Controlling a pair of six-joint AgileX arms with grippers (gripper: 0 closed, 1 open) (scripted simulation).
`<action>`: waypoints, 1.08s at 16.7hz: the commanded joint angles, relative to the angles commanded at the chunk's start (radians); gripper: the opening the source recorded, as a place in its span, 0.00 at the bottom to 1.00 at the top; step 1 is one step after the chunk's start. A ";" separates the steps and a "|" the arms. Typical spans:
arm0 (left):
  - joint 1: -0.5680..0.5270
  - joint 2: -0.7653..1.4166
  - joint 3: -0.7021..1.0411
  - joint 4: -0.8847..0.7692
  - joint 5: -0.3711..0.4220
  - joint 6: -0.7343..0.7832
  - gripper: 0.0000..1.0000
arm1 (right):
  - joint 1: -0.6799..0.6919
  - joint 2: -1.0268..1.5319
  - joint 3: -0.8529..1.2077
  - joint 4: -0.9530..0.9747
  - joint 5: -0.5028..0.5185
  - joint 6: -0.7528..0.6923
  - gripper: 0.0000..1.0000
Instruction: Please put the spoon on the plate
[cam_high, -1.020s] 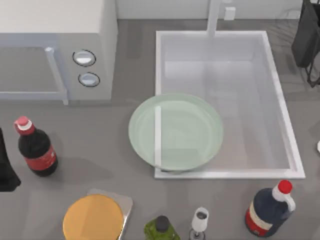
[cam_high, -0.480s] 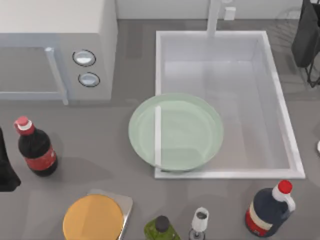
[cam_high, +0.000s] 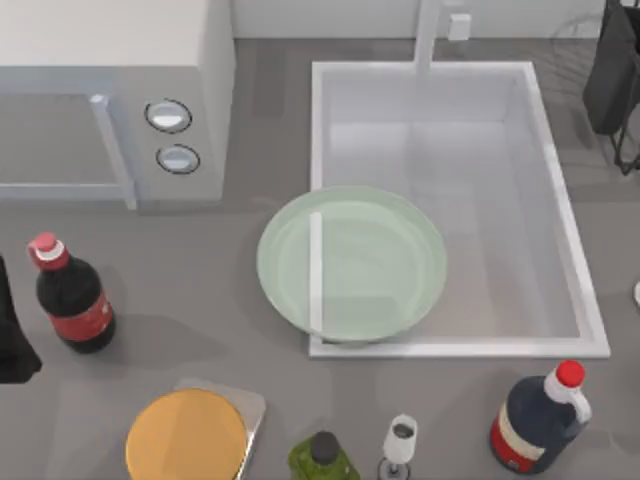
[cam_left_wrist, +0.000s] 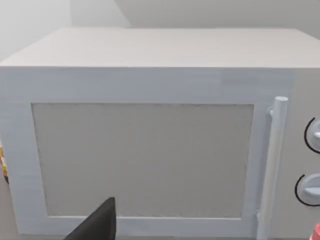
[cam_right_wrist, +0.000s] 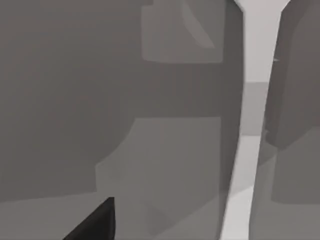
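Top view: the plate (cam_high: 352, 263), a large round pale green glassy dish with a shallow raised rim, straddles the front-left corner of the white sink (cam_high: 565, 240), right of the microwave (cam_high: 205, 90). The left arm (cam_high: 12, 340) sits at the left edge, the right arm (cam_high: 615, 75) out of view.

Left wrist view: the microwave's door (cam_left_wrist: 142, 160) faces the camera.

Right wrist view: grey surfaces.
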 joint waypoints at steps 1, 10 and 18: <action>0.000 0.000 0.000 0.000 0.000 0.000 1.00 | 0.000 0.022 -0.025 0.047 0.000 0.000 1.00; 0.000 0.000 0.000 0.000 0.000 0.000 1.00 | -0.001 0.068 -0.074 0.129 0.000 -0.001 0.85; 0.000 0.000 0.000 0.000 0.000 0.000 1.00 | -0.001 0.068 -0.074 0.129 0.000 -0.001 0.25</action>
